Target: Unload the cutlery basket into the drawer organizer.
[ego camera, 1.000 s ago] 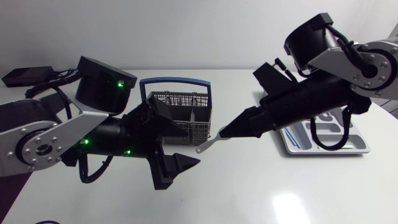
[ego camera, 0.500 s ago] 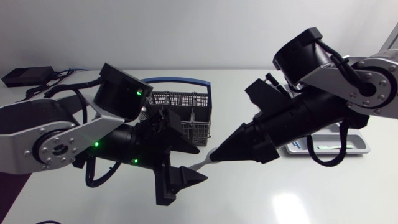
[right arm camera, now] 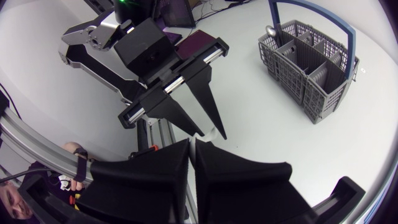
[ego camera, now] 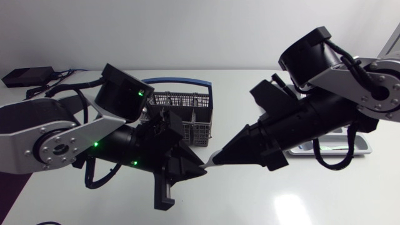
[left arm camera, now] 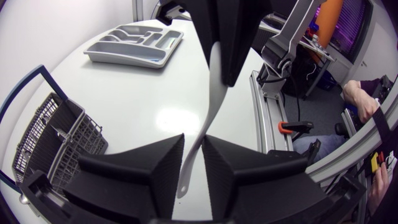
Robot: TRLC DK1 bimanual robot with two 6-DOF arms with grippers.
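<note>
The right claw [ego camera: 220,158] grips a white utensil [left arm camera: 206,102]; its free end lies between the parted fingers of the left claw [left arm camera: 193,147], above the counter [ego camera: 300,190].

A white counter [ego camera: 325,187] with a small black box [ego camera: 25,76] in its far left corner.

From above, the box lies flat near the counter's back edge, low and rectangular with a matte, dark top. A tangle of black cables [ego camera: 55,80] lies just beside it, trailing along the back of the counter toward the middle. A thin blue cable [ego camera: 72,70] runs close to the rear edge next to them. The counter's surface is smooth and slightly glossy. A soft bright patch of reflected light [ego camera: 290,203] sits on it near the front, right of the middle.
</note>
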